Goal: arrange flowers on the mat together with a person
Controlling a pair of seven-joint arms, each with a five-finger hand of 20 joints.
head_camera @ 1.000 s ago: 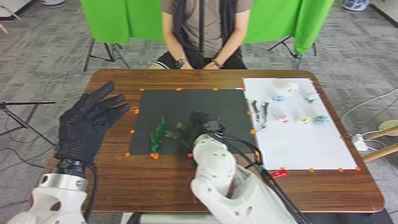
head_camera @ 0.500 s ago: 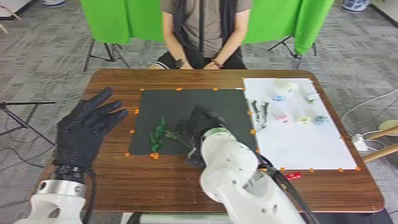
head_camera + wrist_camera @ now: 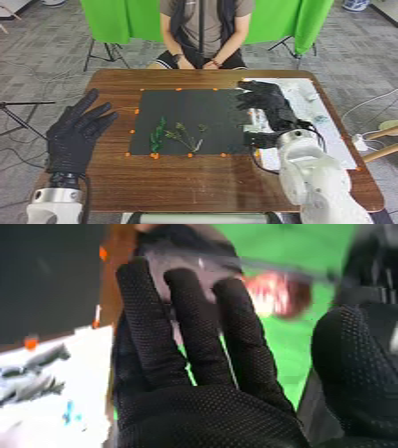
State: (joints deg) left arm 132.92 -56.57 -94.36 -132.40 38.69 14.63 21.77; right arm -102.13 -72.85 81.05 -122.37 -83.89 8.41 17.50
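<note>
In the head view my right hand (image 3: 272, 102) is over the left part of the white sheet (image 3: 311, 145), beside the black mat's right edge, open and holding nothing. My left hand (image 3: 71, 142) is open beyond the left edge of the black mat (image 3: 191, 102). A dark green sprig (image 3: 157, 136) and a lighter, thin-stemmed sprig (image 3: 190, 140) lie on the mat's lower left part. In the right wrist view my right hand (image 3: 209, 409) has straight fingers, with grey-green stems (image 3: 31, 374) on the sheet beyond it. My arm and hand partly cover the small flowers.
Across the brown table (image 3: 178, 185) a person sits with hands together in the lap. Orange markers (image 3: 155, 156) edge the mat and sheet. The table's right edge runs close beside the white sheet.
My right hand has moved from over the mat to the right, over the white sheet. The thin-stemmed sprig it partly covered is now in full sight. My left hand has shifted slightly left.
</note>
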